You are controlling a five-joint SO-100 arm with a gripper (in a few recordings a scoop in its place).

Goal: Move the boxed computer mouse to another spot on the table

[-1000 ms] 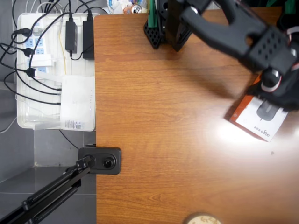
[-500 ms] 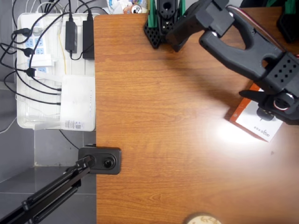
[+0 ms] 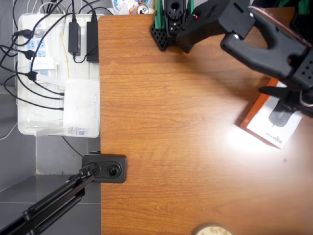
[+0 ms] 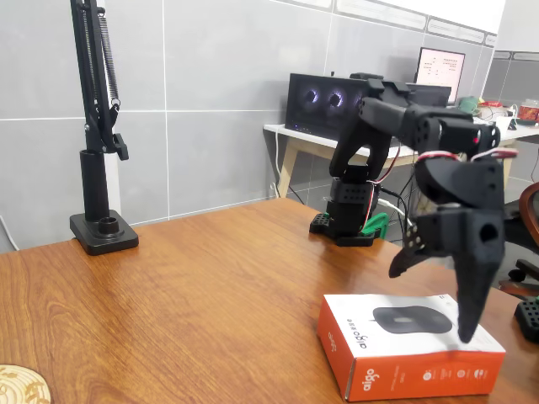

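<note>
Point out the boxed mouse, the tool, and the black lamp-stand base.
boxed computer mouse [image 4: 410, 347], fixed view, white top face beside the mouse picture.
tool [image 4: 438, 286], fixed view, midway between its open fingertips.
black stand base [image 4: 104, 232], fixed view, flat foot on the table.

A matte black arm [image 4: 396, 126] with perforated wrist housing, red-and-white cables, pointed black jaws and green base clamps.
</note>
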